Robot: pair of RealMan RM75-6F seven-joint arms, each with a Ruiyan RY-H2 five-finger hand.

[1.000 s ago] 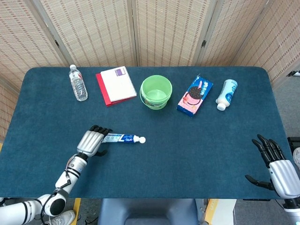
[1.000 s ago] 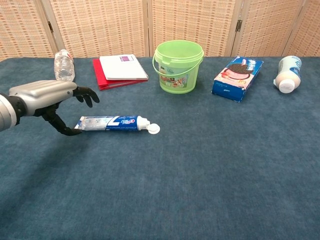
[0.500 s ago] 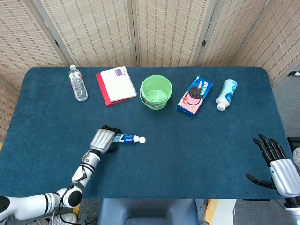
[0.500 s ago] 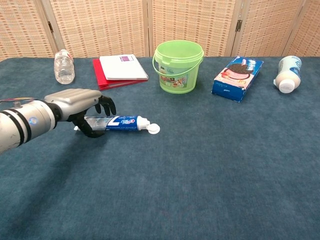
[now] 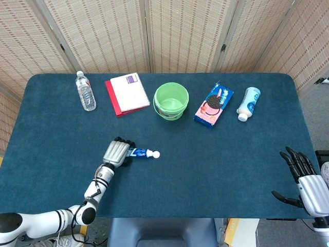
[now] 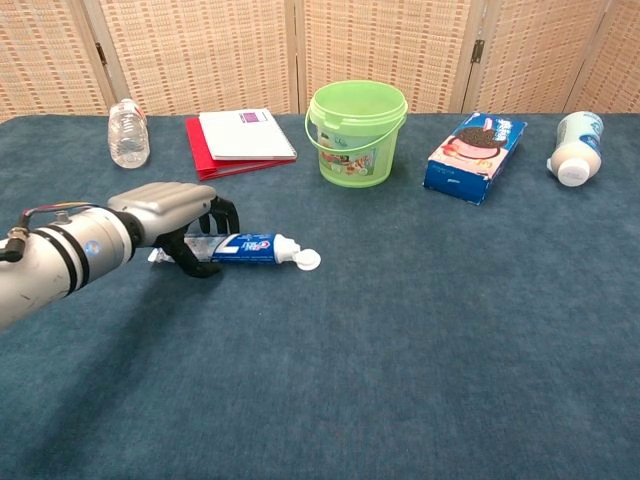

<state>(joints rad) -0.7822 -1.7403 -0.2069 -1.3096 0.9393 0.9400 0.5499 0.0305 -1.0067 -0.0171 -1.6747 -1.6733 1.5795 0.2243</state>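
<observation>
The left hand (image 6: 178, 215) lies palm-down over the toothpaste tube (image 6: 250, 247), fingers curled around its flat end. The right hand (image 5: 307, 180) hovers at the table (image 5: 216, 170) edge, fingers spread, holding nothing.

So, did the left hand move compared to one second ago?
Yes. The left hand has moved rightward along the toothpaste, toward its cap end, and its fingers now curl over the tube.

head view overhead, chest view low, frontal

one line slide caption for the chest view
Left hand curls around a toothpaste tube lying on the blue table, green bucket behind.
</observation>
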